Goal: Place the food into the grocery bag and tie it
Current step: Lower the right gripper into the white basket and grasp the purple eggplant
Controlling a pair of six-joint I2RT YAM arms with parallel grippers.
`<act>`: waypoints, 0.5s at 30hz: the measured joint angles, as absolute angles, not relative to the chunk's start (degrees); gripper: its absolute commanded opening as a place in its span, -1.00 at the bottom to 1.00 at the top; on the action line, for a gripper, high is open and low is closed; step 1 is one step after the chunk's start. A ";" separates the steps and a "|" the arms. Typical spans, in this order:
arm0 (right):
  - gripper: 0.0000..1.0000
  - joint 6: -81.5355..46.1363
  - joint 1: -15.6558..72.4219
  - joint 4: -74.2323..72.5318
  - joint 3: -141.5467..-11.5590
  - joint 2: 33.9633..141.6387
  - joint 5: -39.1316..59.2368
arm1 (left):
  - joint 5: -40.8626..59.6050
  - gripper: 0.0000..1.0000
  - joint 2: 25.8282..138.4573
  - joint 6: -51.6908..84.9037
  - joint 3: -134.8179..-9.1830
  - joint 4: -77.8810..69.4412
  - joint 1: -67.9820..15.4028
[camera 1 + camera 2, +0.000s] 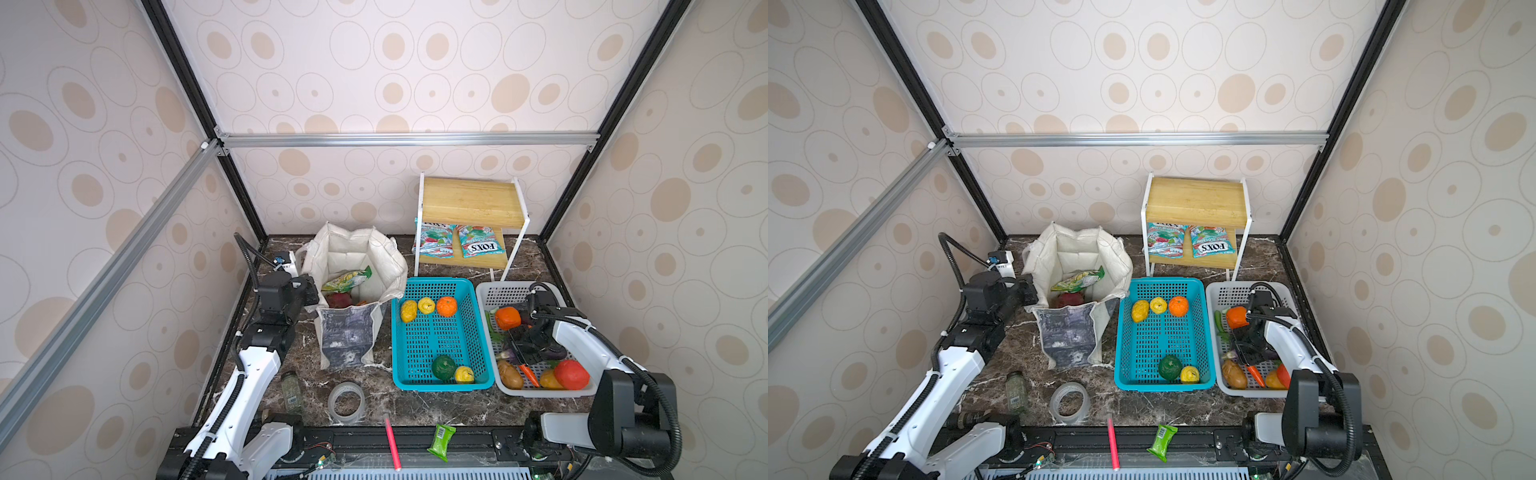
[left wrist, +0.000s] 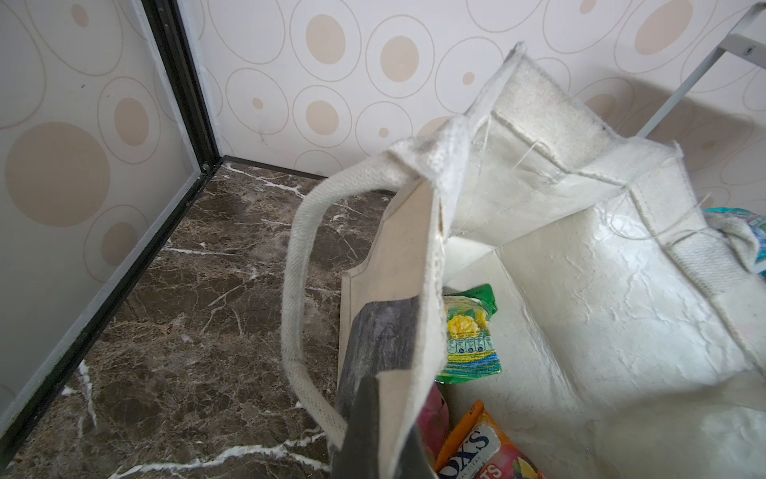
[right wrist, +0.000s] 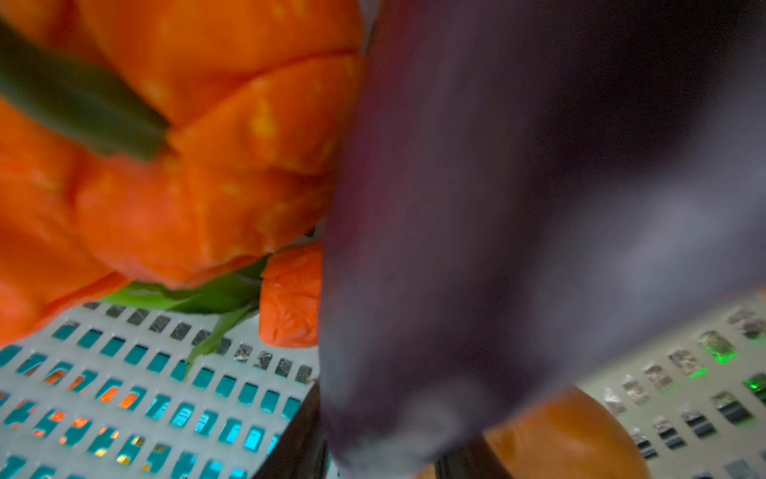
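Right gripper [image 1: 524,347] down in white basket [image 1: 498,293], just right of teal basket [image 1: 436,336], jaws either side of purple eggplant [image 3: 497,207]. Can't tell if clamped, eggplant a blur in wrist view.

Left gripper [image 1: 309,296] closed on rim of grocery bag [image 1: 353,253], on the side away from teal basket. Bag upright, mouth open, just left of teal basket.

Inside bag:
- green packet [image 1: 347,279], print unreadable
- orange packet [image 2: 481,448] reading "OX'S", first letter cut off
- pink dragon fruit [image 1: 338,300], mostly hidden

Behind teal basket: shelf [image 1: 469,201] with two teal packets [image 1: 482,243], one reading "FOX'S" upside down.

Other food loose in both baskets.
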State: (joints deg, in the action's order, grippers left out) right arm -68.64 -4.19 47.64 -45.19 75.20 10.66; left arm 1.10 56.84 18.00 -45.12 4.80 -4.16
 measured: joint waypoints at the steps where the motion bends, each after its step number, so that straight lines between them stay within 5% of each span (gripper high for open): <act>1: -0.33 -68.75 -4.19 47.72 -45.19 74.76 10.59 | 1.10 -1.00 56.84 18.00 -45.12 4.80 -4.16; 15: -0.34 -67.16 -4.19 49.78 -48.42 67.37 10.46 | 1.10 -1.00 56.84 18.00 -45.12 4.80 -4.16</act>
